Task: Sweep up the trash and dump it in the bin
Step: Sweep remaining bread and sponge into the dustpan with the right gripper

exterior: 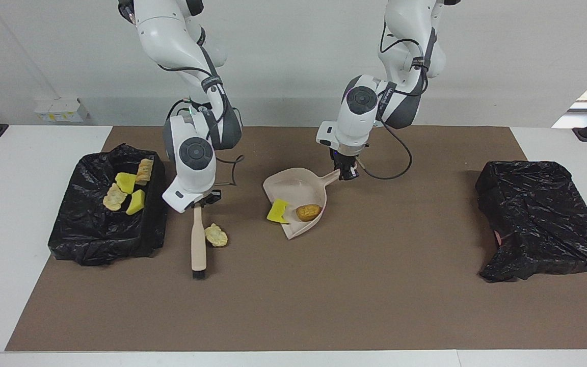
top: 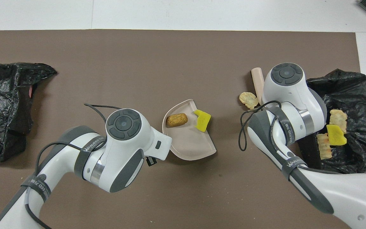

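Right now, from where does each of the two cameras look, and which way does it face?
Facing view: high across the table, facing the robots; both arms show, cut off at the top, left gripper holding the dustpan, right gripper the brush.
Overhead view: above the robots' end, looking down; wrists hide the grippers.
Shared: dustpan, loose beige chunk, filled bin.

Both claws hidden overhead by wrists, brush (top: 258,83) bristles prob. too

chunk (exterior: 215,235) beside brush (exterior: 198,243), two pieces in dustpan (exterior: 296,187)
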Robot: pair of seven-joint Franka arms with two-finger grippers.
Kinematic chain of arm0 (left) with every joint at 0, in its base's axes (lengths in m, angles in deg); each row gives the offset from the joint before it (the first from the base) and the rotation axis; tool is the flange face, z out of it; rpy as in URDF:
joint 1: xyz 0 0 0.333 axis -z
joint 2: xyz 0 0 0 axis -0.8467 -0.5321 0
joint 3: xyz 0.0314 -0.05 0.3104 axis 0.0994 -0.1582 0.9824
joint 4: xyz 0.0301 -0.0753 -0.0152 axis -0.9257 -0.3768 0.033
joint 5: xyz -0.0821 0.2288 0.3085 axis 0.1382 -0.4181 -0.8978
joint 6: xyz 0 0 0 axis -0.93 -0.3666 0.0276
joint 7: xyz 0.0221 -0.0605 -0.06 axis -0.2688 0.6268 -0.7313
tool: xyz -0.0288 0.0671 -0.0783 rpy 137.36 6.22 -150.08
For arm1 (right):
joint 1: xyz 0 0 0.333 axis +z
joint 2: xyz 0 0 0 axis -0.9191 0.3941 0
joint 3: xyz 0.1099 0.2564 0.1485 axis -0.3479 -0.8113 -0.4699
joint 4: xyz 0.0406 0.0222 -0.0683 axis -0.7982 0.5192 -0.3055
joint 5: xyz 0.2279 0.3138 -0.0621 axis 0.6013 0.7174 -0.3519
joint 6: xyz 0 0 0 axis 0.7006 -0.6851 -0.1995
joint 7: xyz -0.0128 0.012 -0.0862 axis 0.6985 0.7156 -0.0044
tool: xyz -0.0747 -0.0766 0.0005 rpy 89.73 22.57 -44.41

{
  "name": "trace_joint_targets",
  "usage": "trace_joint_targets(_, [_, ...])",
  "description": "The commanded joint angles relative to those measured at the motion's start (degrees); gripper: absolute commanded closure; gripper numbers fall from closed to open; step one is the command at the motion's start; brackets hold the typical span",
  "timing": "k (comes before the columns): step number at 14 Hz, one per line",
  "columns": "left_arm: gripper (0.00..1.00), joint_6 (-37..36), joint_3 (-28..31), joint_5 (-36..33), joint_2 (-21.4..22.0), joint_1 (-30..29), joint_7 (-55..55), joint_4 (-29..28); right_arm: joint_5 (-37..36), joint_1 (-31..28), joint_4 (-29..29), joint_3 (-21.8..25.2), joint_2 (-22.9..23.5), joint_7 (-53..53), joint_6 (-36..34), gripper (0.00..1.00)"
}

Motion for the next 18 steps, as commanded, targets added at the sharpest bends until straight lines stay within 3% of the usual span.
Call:
trace_joint_targets(1, [1.0,0.81,0.65,0.51,1.52,1.02,-1.8,-1.64,4.87,0.69,0.28,-4.01,-0.76,2.46,-4.15,1.0])
trace_joint_targets(5, [1.0,0.98,0.65,0.51,1.52,0.93,-1.45,-1.9,13.57,2.09,7.22,-9.9,-5.32,2.55,-4.25,1.0])
trace_joint_targets(8, [1.0,2.38,0.73,0.51,2.31,0.76,-0.31,-3.57,20.77,7.26,6.71,-10.35,-6.65,1.41,-4.6,1.0])
trace_joint_targets(11, [1.0,7.65,0.65,1.03,2.58,-2.31,7.4,-6.03,21.5,6.58,6.26,-10.35,-9.89,1.85,-7.05,1.0])
trace_joint_targets(16, [1.0,10.21,0.73,13.41,1.7,-7.23,20.49,-5.51,21.76,7.63,6.52,-10.44,-13.68,-5.07,-8.73,1.0])
trace_joint_targets(18, [1.0,9.08,0.91,13.96,1.7,-9.34,24.72,-3.85,21.85,9.03,6.96,-10.44,-14.29,-8.42,-8.56,1.0])
